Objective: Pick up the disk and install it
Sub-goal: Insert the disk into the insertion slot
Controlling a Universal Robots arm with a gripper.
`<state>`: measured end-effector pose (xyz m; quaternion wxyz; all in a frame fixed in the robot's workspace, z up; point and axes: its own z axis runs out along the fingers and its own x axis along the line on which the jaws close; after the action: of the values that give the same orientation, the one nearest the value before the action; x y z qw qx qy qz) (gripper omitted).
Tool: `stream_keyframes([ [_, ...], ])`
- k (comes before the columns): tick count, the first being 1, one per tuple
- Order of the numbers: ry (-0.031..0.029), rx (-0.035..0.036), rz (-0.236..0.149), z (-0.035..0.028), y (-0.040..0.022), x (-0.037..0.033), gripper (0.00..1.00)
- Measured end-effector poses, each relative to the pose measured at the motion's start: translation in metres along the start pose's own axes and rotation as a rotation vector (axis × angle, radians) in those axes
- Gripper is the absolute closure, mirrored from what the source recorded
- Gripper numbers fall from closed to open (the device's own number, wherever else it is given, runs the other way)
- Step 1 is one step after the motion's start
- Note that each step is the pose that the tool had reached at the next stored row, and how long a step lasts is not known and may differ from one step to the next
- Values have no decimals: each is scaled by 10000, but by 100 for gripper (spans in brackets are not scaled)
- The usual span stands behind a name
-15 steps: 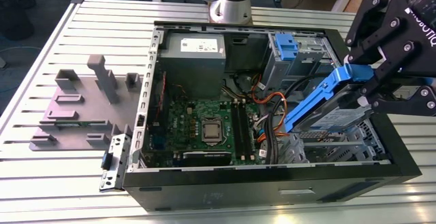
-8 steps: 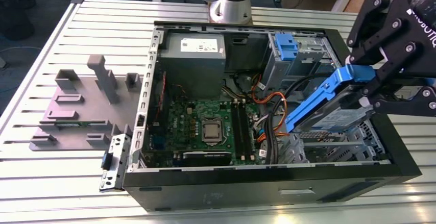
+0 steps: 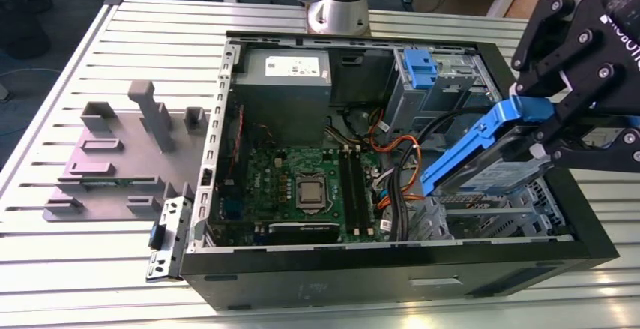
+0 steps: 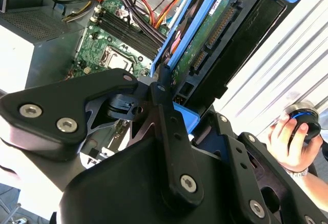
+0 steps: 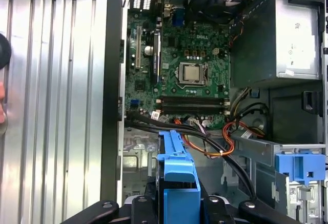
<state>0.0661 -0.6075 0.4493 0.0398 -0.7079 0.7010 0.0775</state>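
Black metal fingers (image 3: pixel 540 130) of mine pinch the flat silver-grey disk (image 3: pixel 480 160) by its blue plastic rails; stiff, fairly heavy, with a fragile exposed circuit board.

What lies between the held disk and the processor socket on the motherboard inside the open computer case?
In the first wrist view, black and orange cables and then the memory slots lie between the disk, held by the gripper, and the processor socket.
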Motion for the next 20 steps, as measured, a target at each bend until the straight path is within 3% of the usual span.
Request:
stream_keyframes([
  [5, 46, 0, 2, 3, -16, 0, 63],
  [12, 157, -1, 9, 7, -42, 1, 63],
  [20, 372, -2, 20, 12, -69, 3, 63],
])
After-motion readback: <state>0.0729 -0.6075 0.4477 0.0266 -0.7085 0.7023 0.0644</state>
